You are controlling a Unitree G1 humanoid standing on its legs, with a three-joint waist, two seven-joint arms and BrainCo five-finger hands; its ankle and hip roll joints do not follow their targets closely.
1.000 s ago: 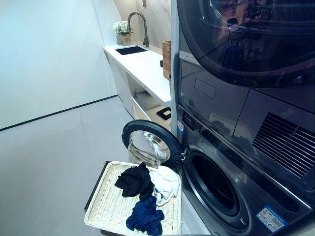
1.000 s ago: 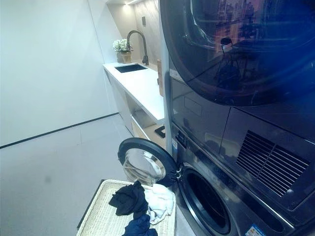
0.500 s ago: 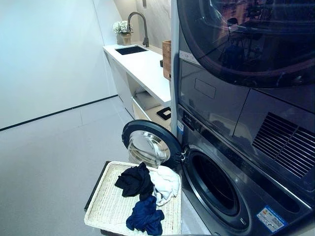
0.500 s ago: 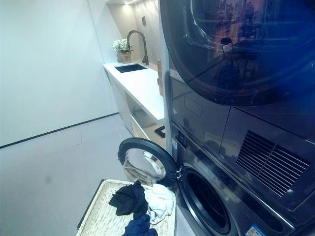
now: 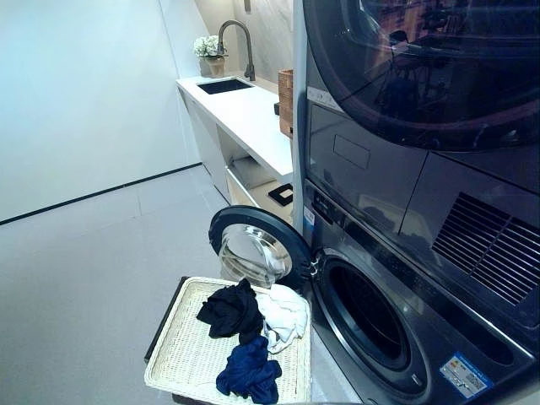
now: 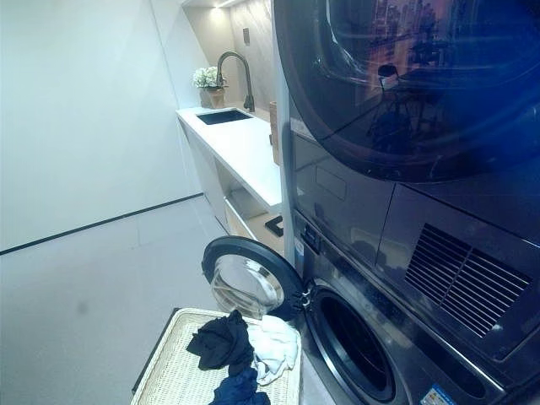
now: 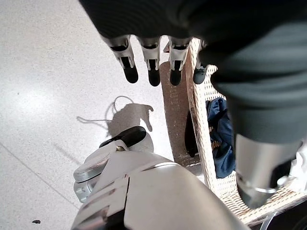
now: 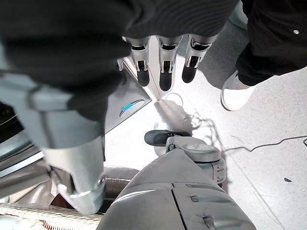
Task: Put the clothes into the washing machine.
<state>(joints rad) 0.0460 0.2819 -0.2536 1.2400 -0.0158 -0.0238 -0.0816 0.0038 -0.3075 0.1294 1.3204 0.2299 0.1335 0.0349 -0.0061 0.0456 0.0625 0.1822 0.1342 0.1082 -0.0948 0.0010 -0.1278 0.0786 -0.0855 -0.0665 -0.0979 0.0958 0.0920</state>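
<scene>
Nothing loaded yet, by our reading: we are at the start, before the first pick. All the clothes [image 5: 251, 333] lie in the wicker basket [image 5: 187, 353] just beside the washing machine [image 5: 380, 329], whose round door [image 5: 253, 251] stands swung open toward the basket. Our left hand [image 7: 149, 60] hangs over the floor beside the basket rim, fingers straight and apart, holding nothing; our right hand [image 8: 163, 57] likewise slack and empty, a person's shoe [image 8: 236, 91] near it. Next move calls for reaching down into the basket. Clothes: a black, a white, a dark blue piece, soft crumpled heaps; basket pale, woven, rectangular; machine dark, glossy.
</scene>
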